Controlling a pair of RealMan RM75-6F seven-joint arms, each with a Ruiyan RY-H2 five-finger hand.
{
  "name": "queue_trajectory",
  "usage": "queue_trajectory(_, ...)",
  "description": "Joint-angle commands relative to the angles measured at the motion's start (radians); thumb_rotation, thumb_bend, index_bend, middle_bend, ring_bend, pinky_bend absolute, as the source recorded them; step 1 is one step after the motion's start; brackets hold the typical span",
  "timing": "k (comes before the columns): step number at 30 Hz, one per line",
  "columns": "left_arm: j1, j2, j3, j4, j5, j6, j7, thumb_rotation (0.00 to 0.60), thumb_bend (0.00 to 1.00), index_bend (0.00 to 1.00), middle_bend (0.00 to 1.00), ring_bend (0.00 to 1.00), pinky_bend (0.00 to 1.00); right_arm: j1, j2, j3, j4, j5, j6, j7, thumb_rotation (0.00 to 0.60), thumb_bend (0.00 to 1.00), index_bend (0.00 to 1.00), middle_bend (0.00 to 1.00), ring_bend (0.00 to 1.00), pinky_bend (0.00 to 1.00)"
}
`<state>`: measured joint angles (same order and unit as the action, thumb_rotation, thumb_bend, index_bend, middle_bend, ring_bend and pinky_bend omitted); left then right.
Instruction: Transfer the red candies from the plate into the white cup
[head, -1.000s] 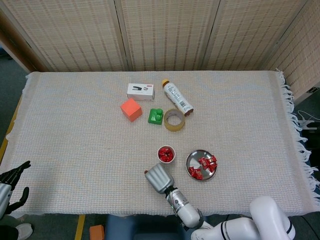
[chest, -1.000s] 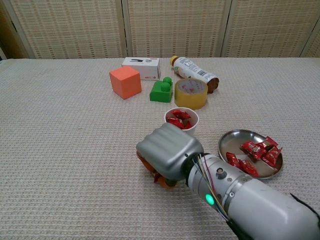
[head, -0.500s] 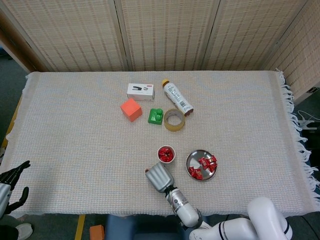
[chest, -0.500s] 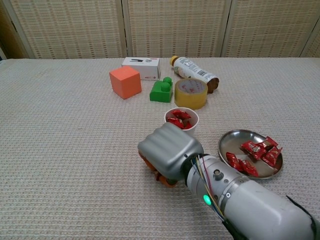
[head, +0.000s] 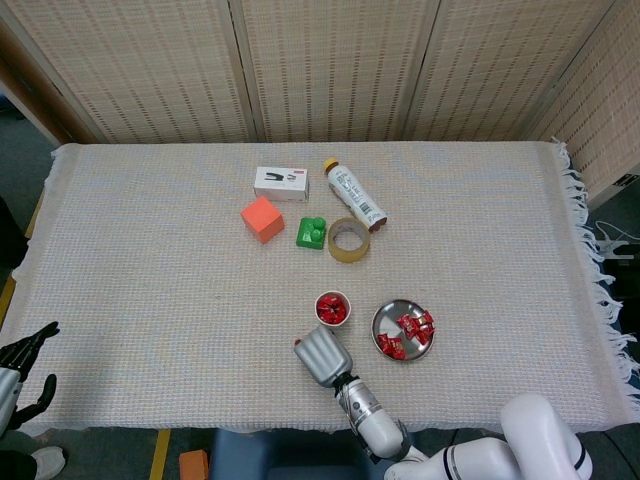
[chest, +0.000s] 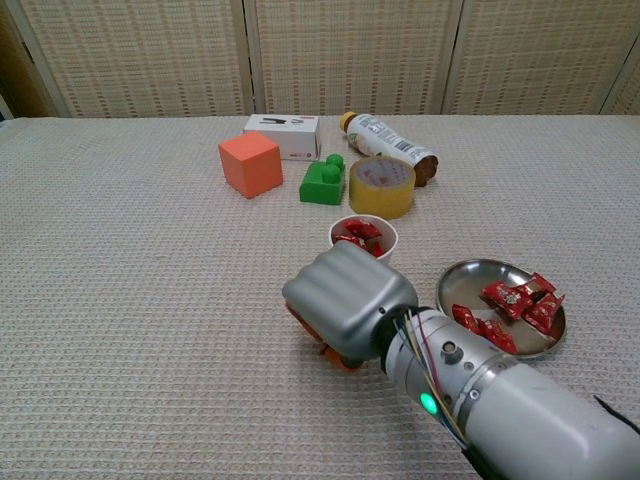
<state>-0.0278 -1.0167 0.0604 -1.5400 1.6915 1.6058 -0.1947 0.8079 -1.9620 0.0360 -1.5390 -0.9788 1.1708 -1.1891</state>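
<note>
The white cup (head: 332, 308) (chest: 363, 236) stands near the table's front and holds several red candies. Just to its right, the round metal plate (head: 381, 318) (chest: 456, 278) carries more red candies (head: 413, 325) (chest: 515, 298). My right hand (head: 321, 356) (chest: 348, 298) hovers low just in front of the cup and left of the plate, its grey back upward and its orange-padded fingers curled underneath. No candy shows in it. My left hand (head: 25, 365) hangs off the table's front left corner with its fingers spread, holding nothing.
Behind the cup lie a tape roll (head: 349, 239), a green block (head: 312, 232), an orange cube (head: 262, 219), a white box (head: 281, 182) and a bottle on its side (head: 354, 194). A woven cloth covers the table (head: 150, 270).
My right hand has drifted slightly to the right. The cup, plate and left hand have not moved.
</note>
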Motion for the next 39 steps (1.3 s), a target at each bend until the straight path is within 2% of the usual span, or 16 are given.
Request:
queue_trajectory(1, -0.001, 0.000, 0.000, 0.000, 0.000, -0.002, 0.001, 0.600, 0.54, 0.01, 0.15, 0.21, 0.28, -0.008, 0.025, 0.007, -0.034, -0.023, 0.018, 0.015, 0.600, 0.32, 0.77, 0.79, 0.81, 1.00)
queue_trajectory(6, 0.000, -0.002, 0.000, -0.002, -0.001, -0.004, 0.007, 0.600, 0.54, 0.01, 0.15, 0.21, 0.28, -0.017, 0.070, 0.026, -0.107, -0.069, 0.037, 0.065, 0.600, 0.32, 0.77, 0.79, 0.81, 1.00)
queue_trajectory(11, -0.002, -0.002, -0.001, -0.004, -0.003, -0.008, 0.010, 0.600, 0.54, 0.01, 0.15, 0.21, 0.28, -0.024, 0.119, 0.084, -0.185, -0.116, 0.065, 0.139, 0.600, 0.32, 0.74, 0.79, 0.81, 1.00)
queue_trajectory(15, -0.005, -0.002, 0.001, -0.003, -0.003, -0.014, 0.009, 0.600, 0.54, 0.01, 0.15, 0.21, 0.28, -0.024, 0.139, 0.125, -0.185, -0.121, 0.094, 0.134, 0.600, 0.32, 0.72, 0.79, 0.81, 1.00)
queue_trajectory(21, -0.006, -0.003, 0.000, -0.003, -0.004, -0.016, 0.011, 0.600, 0.54, 0.01, 0.15, 0.21, 0.28, -0.027, 0.148, 0.163, -0.137, -0.047, 0.094, 0.125, 0.600, 0.32, 0.72, 0.79, 0.81, 1.00)
queue_trajectory(29, -0.007, -0.002, -0.001, -0.003, -0.009, -0.019, 0.009, 0.600, 0.54, 0.01, 0.16, 0.21, 0.28, -0.028, 0.151, 0.153, -0.095, -0.013, 0.075, 0.138, 0.600, 0.32, 0.69, 0.79, 0.81, 1.00)
queue_trajectory(33, -0.005, -0.002, 0.000, -0.003, -0.006, -0.015, 0.009, 0.600, 0.54, 0.01, 0.15, 0.21, 0.28, -0.026, 0.157, 0.147, -0.098, -0.004, 0.068, 0.137, 0.600, 0.32, 0.59, 0.79, 0.81, 1.00)
queue_trajectory(39, -0.005, -0.002, -0.001, -0.003, -0.006, -0.015, 0.009, 0.600, 0.54, 0.01, 0.15, 0.21, 0.28, -0.024, 0.163, 0.141, -0.109, 0.010, 0.065, 0.133, 0.600, 0.32, 0.32, 0.79, 0.79, 1.00)
